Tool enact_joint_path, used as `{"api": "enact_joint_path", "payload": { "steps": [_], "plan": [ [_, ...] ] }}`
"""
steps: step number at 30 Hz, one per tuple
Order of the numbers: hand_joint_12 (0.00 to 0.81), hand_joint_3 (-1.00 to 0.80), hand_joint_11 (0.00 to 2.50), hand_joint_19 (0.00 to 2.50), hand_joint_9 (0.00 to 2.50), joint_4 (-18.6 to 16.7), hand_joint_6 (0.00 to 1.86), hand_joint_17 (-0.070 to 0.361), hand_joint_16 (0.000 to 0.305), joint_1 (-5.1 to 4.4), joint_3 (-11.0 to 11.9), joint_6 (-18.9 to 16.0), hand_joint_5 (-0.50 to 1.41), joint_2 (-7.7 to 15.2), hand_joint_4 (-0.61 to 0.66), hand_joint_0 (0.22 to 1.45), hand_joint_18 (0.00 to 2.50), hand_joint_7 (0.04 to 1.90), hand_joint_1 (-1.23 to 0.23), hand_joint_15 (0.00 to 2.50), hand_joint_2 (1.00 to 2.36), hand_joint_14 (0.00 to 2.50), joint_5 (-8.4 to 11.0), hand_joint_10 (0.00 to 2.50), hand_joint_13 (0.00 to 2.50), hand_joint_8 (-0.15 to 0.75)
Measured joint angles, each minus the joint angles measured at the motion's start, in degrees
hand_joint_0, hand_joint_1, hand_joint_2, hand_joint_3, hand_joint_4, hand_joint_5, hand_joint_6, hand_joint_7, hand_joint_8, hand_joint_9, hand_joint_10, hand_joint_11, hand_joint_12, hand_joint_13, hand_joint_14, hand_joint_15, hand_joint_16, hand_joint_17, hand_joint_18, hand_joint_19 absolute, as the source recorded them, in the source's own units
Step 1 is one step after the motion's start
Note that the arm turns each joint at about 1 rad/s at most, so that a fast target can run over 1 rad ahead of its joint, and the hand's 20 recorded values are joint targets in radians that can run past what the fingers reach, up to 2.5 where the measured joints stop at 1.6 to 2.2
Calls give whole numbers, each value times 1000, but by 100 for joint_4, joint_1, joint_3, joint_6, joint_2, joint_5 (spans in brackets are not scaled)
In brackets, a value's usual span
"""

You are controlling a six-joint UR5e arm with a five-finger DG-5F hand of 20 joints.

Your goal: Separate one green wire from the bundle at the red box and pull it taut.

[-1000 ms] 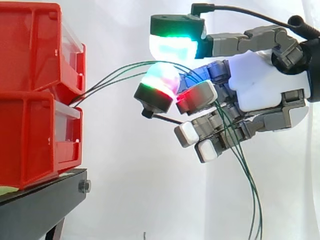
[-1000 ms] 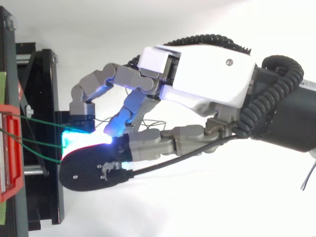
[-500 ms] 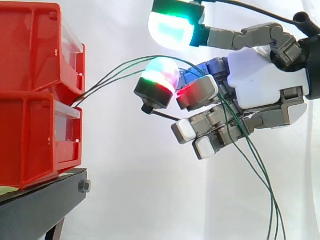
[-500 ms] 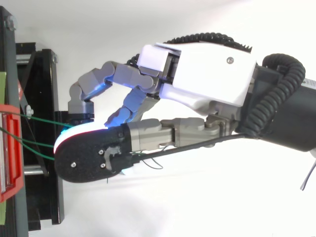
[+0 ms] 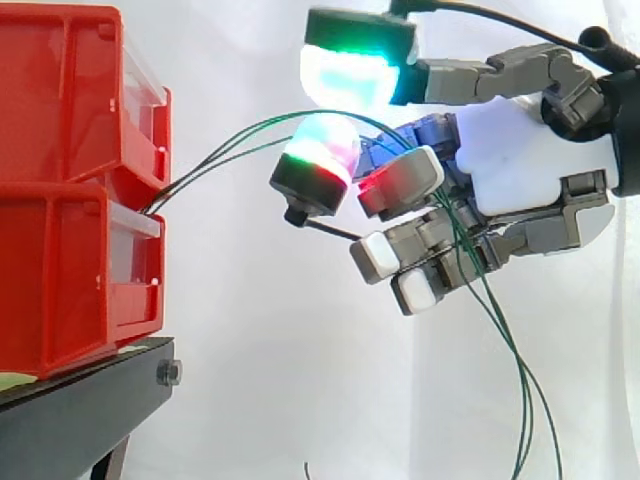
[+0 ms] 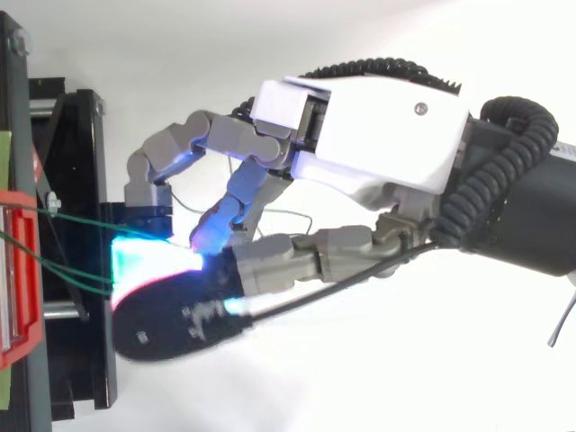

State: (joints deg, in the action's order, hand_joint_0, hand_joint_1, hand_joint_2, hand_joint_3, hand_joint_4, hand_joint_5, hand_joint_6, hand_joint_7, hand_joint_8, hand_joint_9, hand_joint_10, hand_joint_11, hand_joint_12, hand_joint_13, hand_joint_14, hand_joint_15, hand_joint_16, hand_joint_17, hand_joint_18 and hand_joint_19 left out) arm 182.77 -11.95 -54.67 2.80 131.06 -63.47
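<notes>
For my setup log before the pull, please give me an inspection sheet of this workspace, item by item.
surface: black stand carries two stacked red bins.
job's things: green wires come out between the bins and arc slack towards the hand.
clutter: nothing seen.
hand: right of the bins, at wire height; its hold on the wires cannot be told.
cables: the wires pass through the hand and hang loose below it.
surroundings: white curtain behind.
</notes>
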Motion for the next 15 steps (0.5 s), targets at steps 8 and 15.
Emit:
{"api": "enact_joint_path", "payload": {
  "steps": [8, 15],
  "plan": [
    [398, -460, 1386, 716, 1224, 4, 889, 110, 49, 0, 0, -6, -168, 3, 86, 571, 829, 1045, -643, 747, 1003, 25, 1, 15, 954, 255],
    [399, -252, 1390, 705, 1203, 4, 892, 109, 48, -1, -1, -7, -170, 3, 46, 611, 829, 1101, -778, 752, 1016, 26, 1, 16, 948, 249]
  ]
}}
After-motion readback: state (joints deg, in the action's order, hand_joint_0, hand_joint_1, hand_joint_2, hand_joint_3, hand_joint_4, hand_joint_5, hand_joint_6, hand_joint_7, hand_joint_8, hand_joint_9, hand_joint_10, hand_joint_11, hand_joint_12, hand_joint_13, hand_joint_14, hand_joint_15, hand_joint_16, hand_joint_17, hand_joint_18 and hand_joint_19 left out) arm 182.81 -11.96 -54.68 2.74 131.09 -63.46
